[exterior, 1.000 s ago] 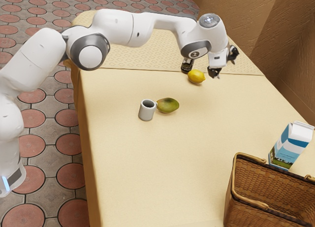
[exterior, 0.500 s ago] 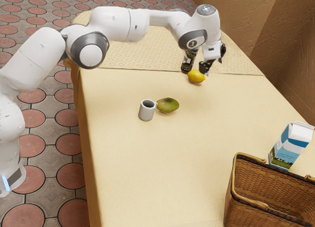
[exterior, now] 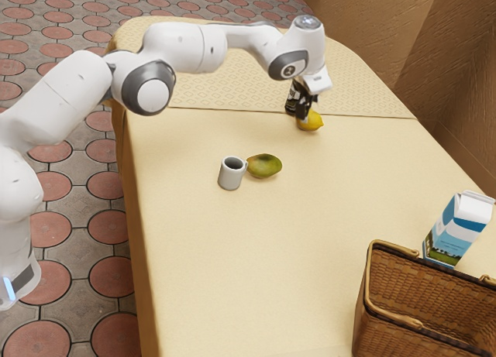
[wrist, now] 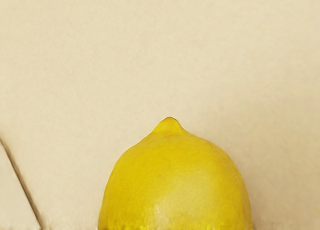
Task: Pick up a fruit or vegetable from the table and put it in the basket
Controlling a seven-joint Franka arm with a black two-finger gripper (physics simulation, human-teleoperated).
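While our gripper (exterior: pixel 305 118) is at the far lemon (wrist: pixel 175 185), apart or clamped we cannot tell, grasping seems underway; next, secure and lift.

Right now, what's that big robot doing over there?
The robot arm has its tool down at the yellow lemon, over by the dark bottle. It looks like it wants the lemon for the basket, but I can't tell whether it has hold of it. The lemon isn't in the basket yet. The green mango is lying on the table beside the gray cup, and a milk carton stands by the basket.
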